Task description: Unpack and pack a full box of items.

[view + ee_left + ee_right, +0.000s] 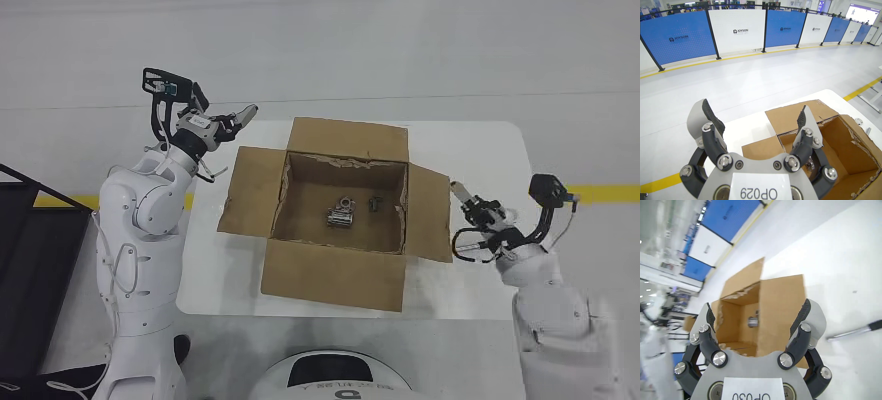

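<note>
Box sits open mid-bench, a metal part and a dark bit lying inside. Your left end effector and right end effector hang spread and empty beside it; unpacking looks unfinished.

Box sits mid-table, all four flaps laid outward. Down on its floor, a metal part near the middle and a smaller piece just right of it, the two apart. Left gripper hangs off the box's far left corner. Right gripper is just beside the right flap. A metal rod with a black end lies on the table, clear of the box.
</note>
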Robot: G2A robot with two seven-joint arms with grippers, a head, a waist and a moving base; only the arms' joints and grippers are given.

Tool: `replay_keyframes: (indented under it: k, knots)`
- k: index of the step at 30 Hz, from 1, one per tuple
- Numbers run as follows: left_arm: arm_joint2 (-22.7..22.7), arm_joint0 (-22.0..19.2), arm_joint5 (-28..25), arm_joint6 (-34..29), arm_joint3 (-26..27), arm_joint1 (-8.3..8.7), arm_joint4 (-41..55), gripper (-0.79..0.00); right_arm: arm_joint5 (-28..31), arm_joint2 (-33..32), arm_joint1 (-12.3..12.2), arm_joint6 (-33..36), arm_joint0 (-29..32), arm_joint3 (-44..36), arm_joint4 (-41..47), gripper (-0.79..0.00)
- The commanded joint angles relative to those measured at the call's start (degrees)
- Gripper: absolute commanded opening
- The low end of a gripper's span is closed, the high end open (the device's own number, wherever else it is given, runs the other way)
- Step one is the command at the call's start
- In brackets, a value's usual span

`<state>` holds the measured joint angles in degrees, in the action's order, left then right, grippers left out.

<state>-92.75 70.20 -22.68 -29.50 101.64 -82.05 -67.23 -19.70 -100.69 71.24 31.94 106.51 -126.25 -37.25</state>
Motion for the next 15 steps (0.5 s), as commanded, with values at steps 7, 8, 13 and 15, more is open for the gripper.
replay_keyframes:
  k: [7, 8, 13, 15]
  knots:
    - [-0.04, -0.01, 0.0, 0.0, 0.0, 0.0, 0.05, 0.0, -11.63, -0.74, -1.32, 13.96, -12.51, 16.52, -22.88, 0.0]
    - [-0.04, -0.01, 0.0, 0.0, 0.0, 0.0, 0.05, 0.0, -12.99, -1.05, -1.45, 14.68, -14.0, 18.93, -24.86, 0.0]
    - [-0.04, -0.01, 0.0, 0.0, 0.0, 0.0, 0.05, 0.0, -14.45, 0.14, -1.71, 17.88, -22.27, 30.65, -27.53, -0.259]
    - [-0.04, -0.01, 0.0, 0.0, 0.0, 0.0, 0.05, 0.0, -14.19, 1.01, -1.71, 19.06, -25.01, 34.59, -27.57, -0.314]
